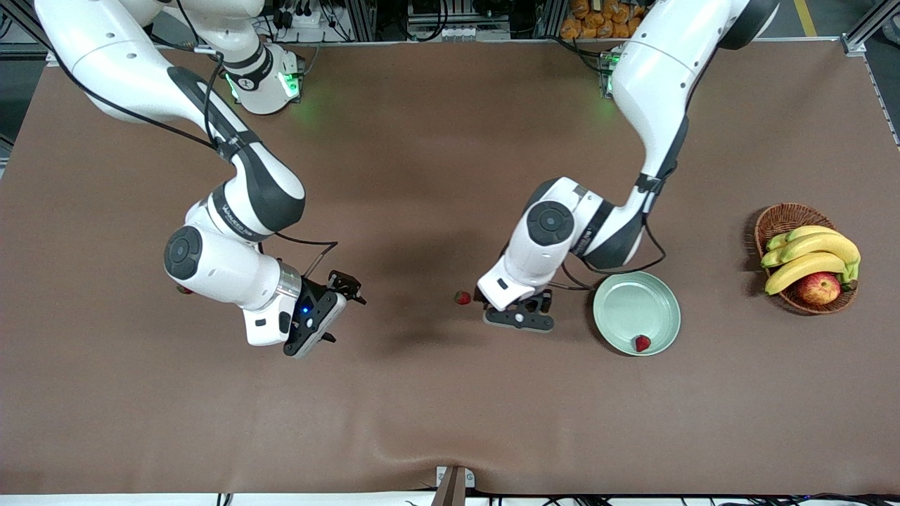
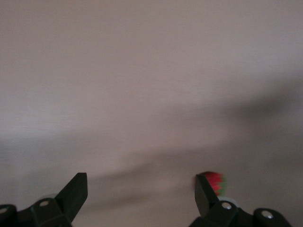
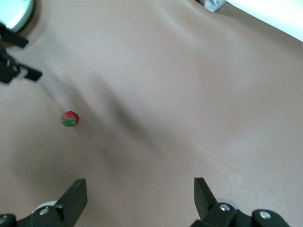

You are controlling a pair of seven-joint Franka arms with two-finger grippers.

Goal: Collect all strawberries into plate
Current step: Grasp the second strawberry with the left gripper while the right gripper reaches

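Spanning the view, the brown surface (image 1: 436, 393) lies mostly bare. One strawberry (image 1: 642, 343) sits in the mint plate (image 1: 619, 295) near its rim; another (image 1: 461, 297) lies just beside the left gripper (image 1: 519, 318), jaws spread. The right gripper (image 1: 330, 313) hovers, jaws spread. A wicker basket (image 1: 777, 219) holds bananas (image 1: 808, 253) and an apple (image 1: 819, 288).

2 glossy white arms, black joints, black cables, green base lights
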